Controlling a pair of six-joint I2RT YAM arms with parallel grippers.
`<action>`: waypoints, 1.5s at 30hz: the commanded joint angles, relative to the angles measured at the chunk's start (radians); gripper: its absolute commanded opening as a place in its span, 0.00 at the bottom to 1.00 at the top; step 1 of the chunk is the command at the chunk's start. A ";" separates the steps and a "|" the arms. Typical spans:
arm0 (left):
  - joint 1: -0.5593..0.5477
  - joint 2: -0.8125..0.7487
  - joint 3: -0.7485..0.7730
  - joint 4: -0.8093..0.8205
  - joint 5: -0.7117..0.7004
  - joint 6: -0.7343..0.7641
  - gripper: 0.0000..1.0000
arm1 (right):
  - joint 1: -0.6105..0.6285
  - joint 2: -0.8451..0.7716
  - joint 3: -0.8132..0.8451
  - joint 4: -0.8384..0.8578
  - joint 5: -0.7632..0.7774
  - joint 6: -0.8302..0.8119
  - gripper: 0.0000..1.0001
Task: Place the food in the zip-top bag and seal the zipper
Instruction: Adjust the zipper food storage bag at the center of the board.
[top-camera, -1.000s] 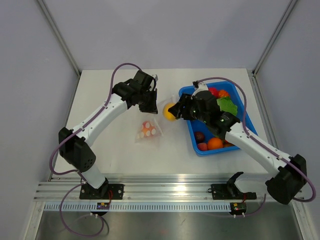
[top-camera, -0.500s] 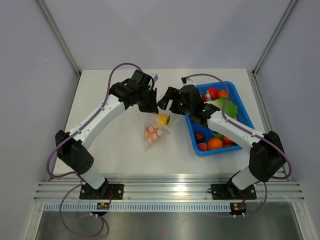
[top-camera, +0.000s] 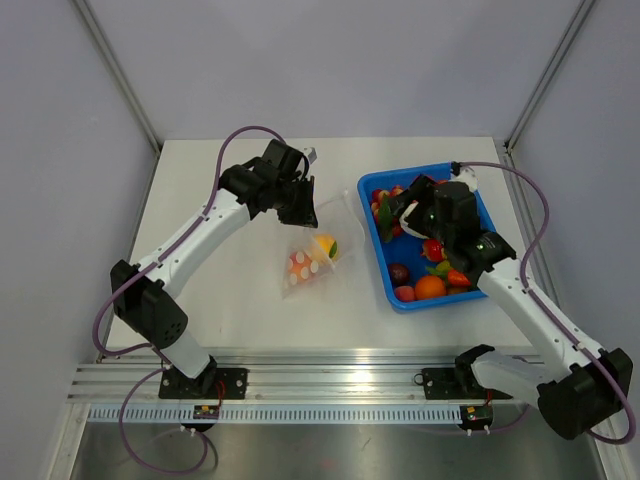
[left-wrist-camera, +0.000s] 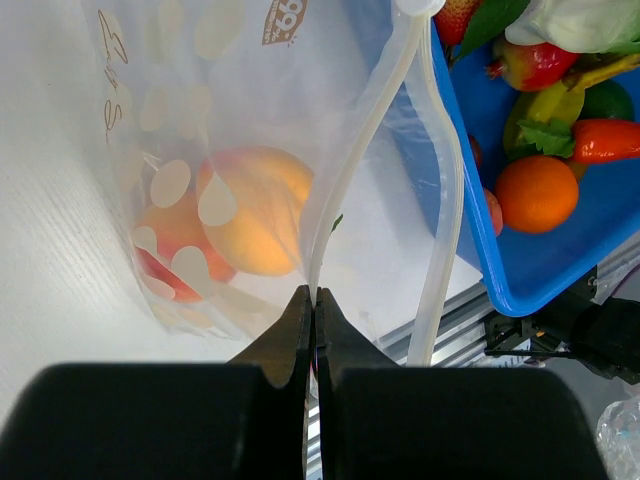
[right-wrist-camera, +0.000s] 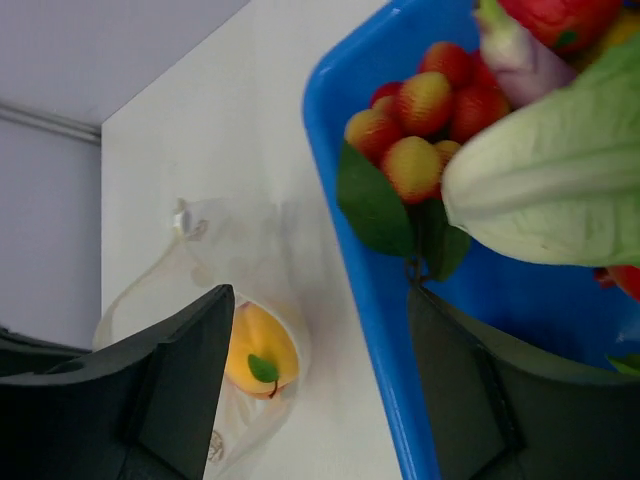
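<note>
- Left hand (left-wrist-camera: 312, 296) pressed together, pinching the bag (left-wrist-camera: 200, 120) by one zipper (left-wrist-camera: 345, 170) strip; mouth held up and gaping.
- Bag's lower end rests on the tabletop (top-camera: 220, 300); orange and yellow food (left-wrist-camera: 255, 210) inside.
- Right hand (right-wrist-camera: 320, 340) spread, empty, over the tray (top-camera: 385, 275), near the lettuce (right-wrist-camera: 545, 190).
- Bag mouth just beside the tray's left wall; open tabletop left of the bag.

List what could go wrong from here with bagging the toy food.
1. The left claw pinches only one thin lip of the clear dotted plastic bag. The floppy film could slip out and the mouth collapse.
2. The right claw hangs open over the crowded blue rectangular tray. It may catch the green lettuce leaf or grab two pieces at once.
</note>
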 joint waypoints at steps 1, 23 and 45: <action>-0.001 -0.040 0.014 0.054 0.023 0.005 0.00 | -0.053 -0.035 -0.070 -0.051 -0.063 0.044 0.75; 0.032 -0.090 0.089 -0.033 -0.024 0.040 0.00 | 0.103 0.284 0.233 -0.081 -0.262 -0.155 0.00; 0.074 -0.104 0.146 -0.092 -0.095 0.083 0.00 | 0.128 0.290 0.457 -0.219 -0.196 -0.180 0.00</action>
